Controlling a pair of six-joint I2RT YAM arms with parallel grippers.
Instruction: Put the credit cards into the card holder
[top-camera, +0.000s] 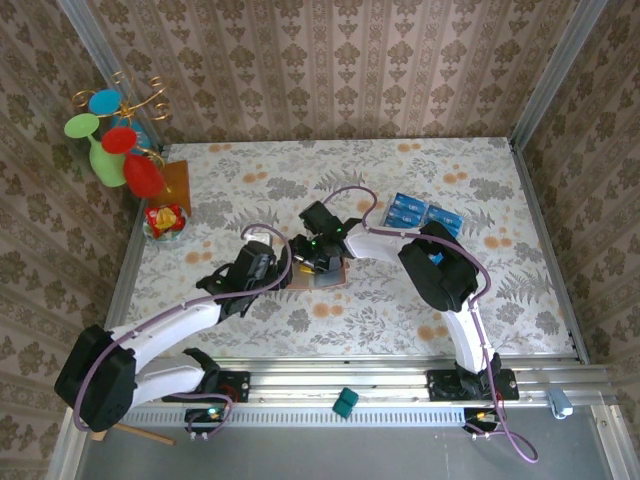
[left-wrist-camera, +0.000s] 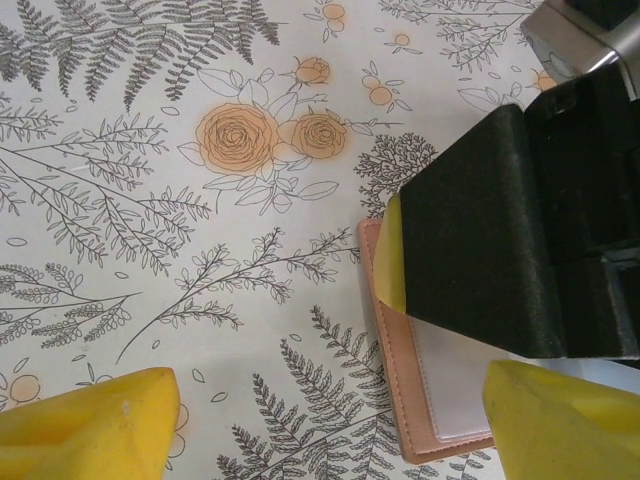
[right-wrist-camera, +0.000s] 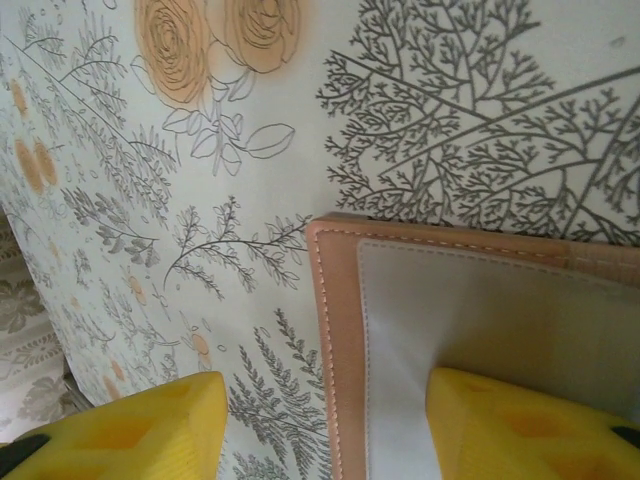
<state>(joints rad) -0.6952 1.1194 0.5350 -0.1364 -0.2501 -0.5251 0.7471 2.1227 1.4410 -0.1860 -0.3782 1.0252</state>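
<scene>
The card holder (top-camera: 331, 279), a pinkish-brown wallet, lies open on the flowered tablecloth at mid-table, its pale grey lining (right-wrist-camera: 470, 320) facing up. My right gripper (right-wrist-camera: 320, 430) is open. One yellow fingertip (right-wrist-camera: 520, 425) sits on the lining and the other rests on the cloth beside the wallet's edge. My left gripper (left-wrist-camera: 325, 430) is open wide beside the holder's (left-wrist-camera: 440, 400) near corner, with the right arm's black finger (left-wrist-camera: 480, 230) over the holder. The blue credit cards (top-camera: 420, 214) lie in a cluster at the back right, away from both grippers (top-camera: 290, 268) (top-camera: 318, 255).
A stand of red, green and blue discs (top-camera: 115, 140), an amber-orange square (top-camera: 176, 182) and a small dish with a red and yellow thing (top-camera: 163, 220) sit at the far left. Patterned walls close three sides. A teal block (top-camera: 345, 402) lies on the front rail.
</scene>
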